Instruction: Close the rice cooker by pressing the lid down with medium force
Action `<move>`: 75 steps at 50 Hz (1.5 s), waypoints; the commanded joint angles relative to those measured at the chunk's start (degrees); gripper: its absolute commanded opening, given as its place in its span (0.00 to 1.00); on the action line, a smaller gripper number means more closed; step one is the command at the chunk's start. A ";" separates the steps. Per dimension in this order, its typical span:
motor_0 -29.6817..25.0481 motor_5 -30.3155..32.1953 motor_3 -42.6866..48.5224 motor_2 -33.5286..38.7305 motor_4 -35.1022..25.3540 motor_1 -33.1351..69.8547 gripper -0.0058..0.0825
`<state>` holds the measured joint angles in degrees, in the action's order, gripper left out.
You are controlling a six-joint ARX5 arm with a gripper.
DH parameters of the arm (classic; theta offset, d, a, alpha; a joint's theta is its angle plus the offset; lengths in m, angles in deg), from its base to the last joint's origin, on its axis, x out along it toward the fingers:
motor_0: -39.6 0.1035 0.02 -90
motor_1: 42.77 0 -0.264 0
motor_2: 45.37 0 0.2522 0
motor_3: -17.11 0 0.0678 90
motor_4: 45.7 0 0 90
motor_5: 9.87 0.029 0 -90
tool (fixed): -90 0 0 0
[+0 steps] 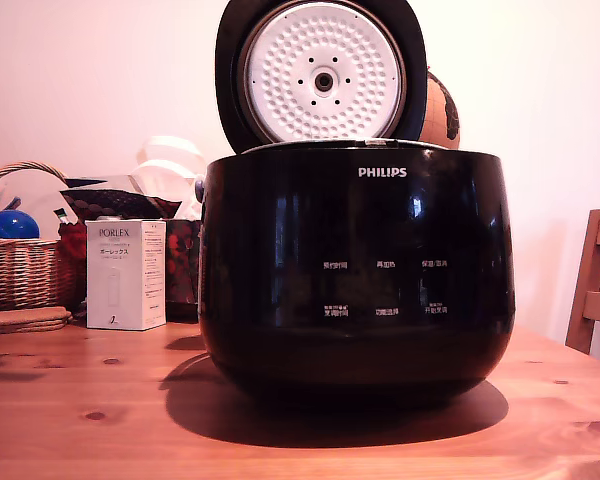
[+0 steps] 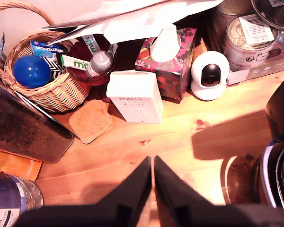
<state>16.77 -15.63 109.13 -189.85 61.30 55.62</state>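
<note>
The rice cooker [image 1: 355,270] is a large glossy black pot with a white PHILIPS logo, standing mid-table in the exterior view. Its lid [image 1: 322,72] stands open and upright, showing the white dimpled underside with a centre hole. My gripper does not appear in the exterior view. Seen from the wrist, my gripper [image 2: 153,163] is shut with nothing held, its black fingers meeting in a point high above the wooden table. Only an edge of the rice cooker [image 2: 279,175] shows there, beside the gripper.
A white PORLEX box [image 1: 126,273], a wicker basket [image 1: 25,265] with a blue ball and cork coasters [image 1: 25,320] sit at the exterior view's left. A wooden chair [image 1: 595,290] stands at its right. The wrist view adds a tissue box [image 2: 168,61], a small white camera [image 2: 209,75] and jars.
</note>
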 commanded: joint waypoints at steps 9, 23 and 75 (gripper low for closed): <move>0.22 1.68 -0.52 -0.13 -0.96 0.48 0.04; 0.24 1.62 -6.88 -0.13 -7.67 0.48 0.04; 11.63 1.25 -31.76 -0.13 -51.69 8.70 0.04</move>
<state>27.55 -12.94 78.64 -189.85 12.64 61.96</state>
